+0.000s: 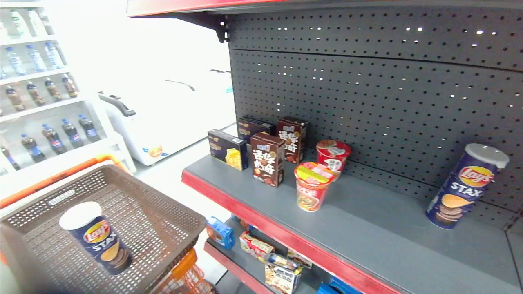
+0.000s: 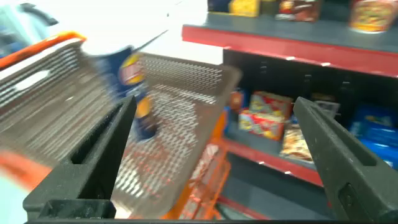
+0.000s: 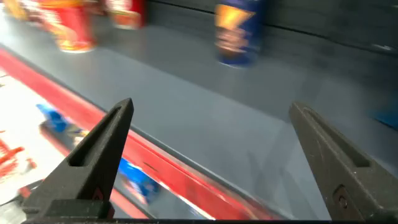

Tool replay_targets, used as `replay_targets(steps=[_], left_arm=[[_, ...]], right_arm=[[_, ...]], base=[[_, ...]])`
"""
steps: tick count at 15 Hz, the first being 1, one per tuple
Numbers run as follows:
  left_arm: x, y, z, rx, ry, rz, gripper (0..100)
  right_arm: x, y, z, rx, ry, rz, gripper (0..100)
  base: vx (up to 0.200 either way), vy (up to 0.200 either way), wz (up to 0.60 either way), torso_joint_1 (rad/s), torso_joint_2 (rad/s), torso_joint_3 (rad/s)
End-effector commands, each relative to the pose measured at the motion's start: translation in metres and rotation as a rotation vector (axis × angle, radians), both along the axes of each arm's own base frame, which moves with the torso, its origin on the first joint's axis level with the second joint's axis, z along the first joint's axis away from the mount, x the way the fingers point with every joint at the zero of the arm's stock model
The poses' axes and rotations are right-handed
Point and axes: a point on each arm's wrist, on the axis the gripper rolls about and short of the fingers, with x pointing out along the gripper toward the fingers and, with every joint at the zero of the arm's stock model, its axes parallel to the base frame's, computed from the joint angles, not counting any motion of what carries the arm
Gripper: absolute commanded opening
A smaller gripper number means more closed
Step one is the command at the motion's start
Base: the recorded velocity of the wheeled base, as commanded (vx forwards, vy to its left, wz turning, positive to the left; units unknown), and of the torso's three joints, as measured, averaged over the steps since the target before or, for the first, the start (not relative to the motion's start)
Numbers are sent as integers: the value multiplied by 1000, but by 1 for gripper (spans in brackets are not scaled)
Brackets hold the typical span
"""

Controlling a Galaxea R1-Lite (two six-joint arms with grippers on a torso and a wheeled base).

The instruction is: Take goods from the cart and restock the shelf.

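A blue chips can (image 1: 96,239) with a white lid stands in the brown perforated cart basket (image 1: 163,212) at lower left. A second blue chips can (image 1: 466,185) stands at the right of the grey shelf (image 1: 367,228), against the pegboard. In the left wrist view my left gripper (image 2: 214,134) is open above the basket, with the can (image 2: 132,87) beyond its fingertips. In the right wrist view my right gripper (image 3: 211,140) is open in front of the shelf (image 3: 205,118), with nothing between its fingers and the shelf can (image 3: 236,34) farther off.
Brown boxes (image 1: 267,159), dark blue boxes (image 1: 227,149) and two red noodle cups (image 1: 312,185) occupy the shelf's left half. Bare shelf lies between the cups and the can. A lower shelf (image 1: 261,261) holds snack packs. A white freezer (image 1: 163,122) and a drinks cooler (image 1: 36,94) stand behind the cart.
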Motion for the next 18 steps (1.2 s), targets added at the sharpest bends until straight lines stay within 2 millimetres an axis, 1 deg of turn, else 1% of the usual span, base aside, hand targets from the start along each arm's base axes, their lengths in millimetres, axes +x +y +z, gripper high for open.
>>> replay_targets(steps=[1,5,8,9,10,11,12,13,14,15,17,18], left_arm=[[0,0,0,0,0,0,100],[0,0,0,0,0,0,100],[-1,0,1,9,-2,24,100],[-5,1,19,45,-50,71,100],[-6,2,33,60,-41,85,100],[10,3,84,75,104,161,100],[25,4,106,76,163,202,100],[45,4,112,46,244,195,100],[48,4,112,37,254,196,100],[85,4,125,-36,343,141,100],[115,2,120,-24,413,85,100],[133,-1,107,-20,481,36,100]], right_arm=[[0,0,0,0,1,0,100],[0,0,0,3,0,-1,100],[0,0,0,1,1,-1,100],[0,0,0,1,0,-1,100],[0,0,0,1,0,-1,100],[0,0,0,1,0,-1,100],[0,0,0,1,0,-1,100],[0,0,0,1,0,-1,100],[0,0,0,1,0,-1,100],[0,0,0,1,0,-1,100],[0,0,0,1,1,-1,100],[0,0,0,1,1,-1,100]], base=[[0,0,600,2,-2,7],[0,0,600,2,-1,1],[0,0,0,0,0,0],[0,0,0,0,0,0],[0,0,0,0,0,0],[0,0,0,0,0,0],[0,0,0,0,0,0],[0,0,0,0,0,0],[0,0,0,0,0,0],[0,0,0,0,0,0],[0,0,0,0,0,0],[0,0,0,0,0,0]])
